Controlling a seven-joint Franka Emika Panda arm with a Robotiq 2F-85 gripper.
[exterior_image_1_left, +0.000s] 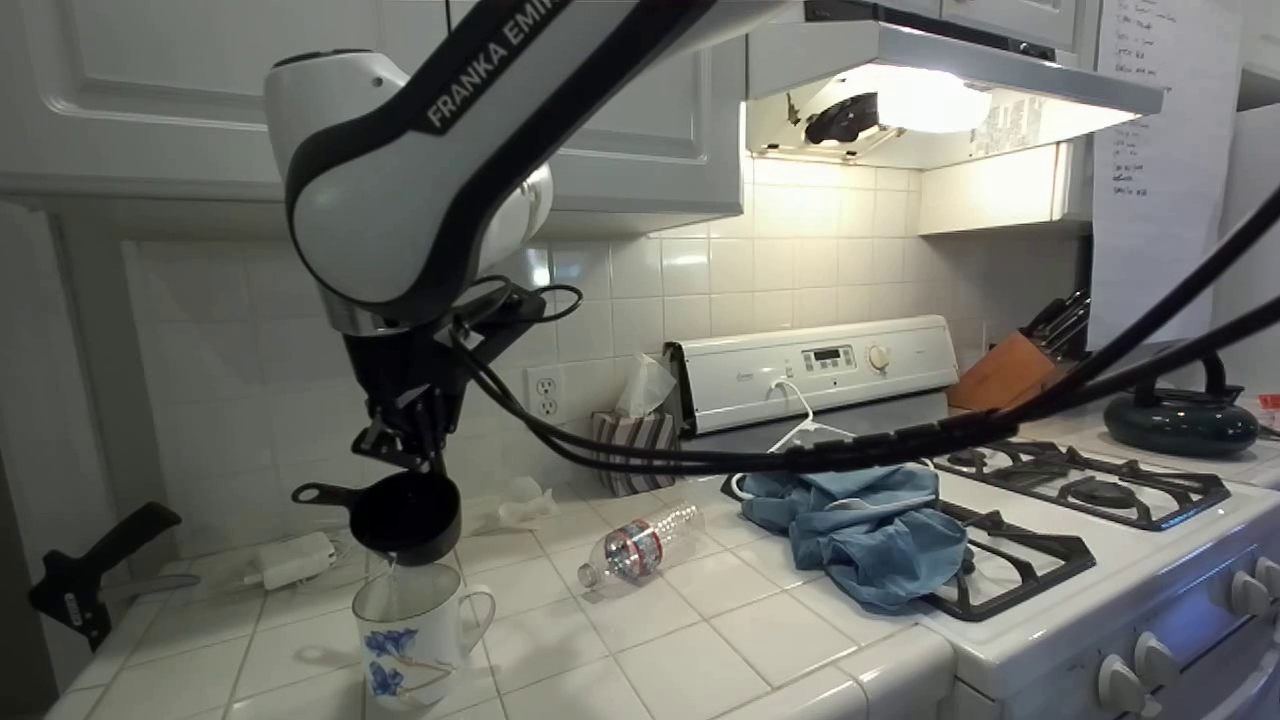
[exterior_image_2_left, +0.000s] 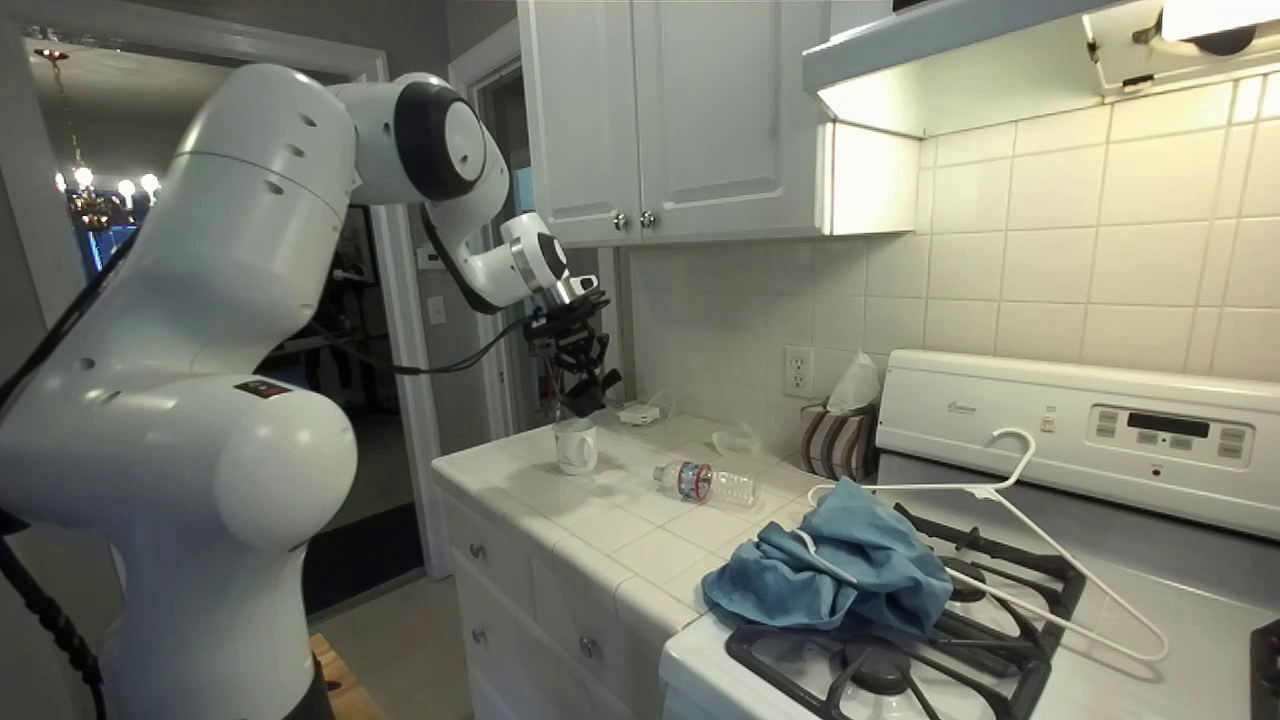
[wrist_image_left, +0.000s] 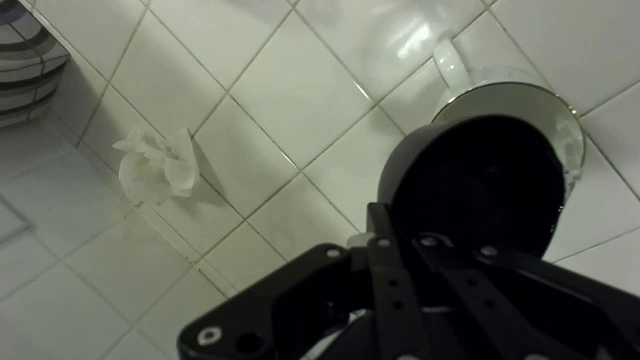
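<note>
The black gripper (exterior_image_1_left: 430, 462) was clamped on one black, round, loop-handled cup (exterior_image_1_left: 405, 515), tilted above one white, blue-flowered, ceramic-looking mug (exterior_image_1_left: 410, 640) on the white-tiled counter (exterior_image_1_left: 690, 650). Clear liquid (exterior_image_1_left: 394, 580) appeared to run between them; pouring was judged in hand, the next move calling for a steady tilt. Also counted: one clear plastic bottle (exterior_image_1_left: 640, 545), lying; one heap of blue cloth (exterior_image_1_left: 860, 530).

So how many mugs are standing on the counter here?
1: the blue-flowered white mug, upright on the tiled counter, beneath the black handled cup that the gripper holds. All three views show it; another could be hidden behind other things.
</note>
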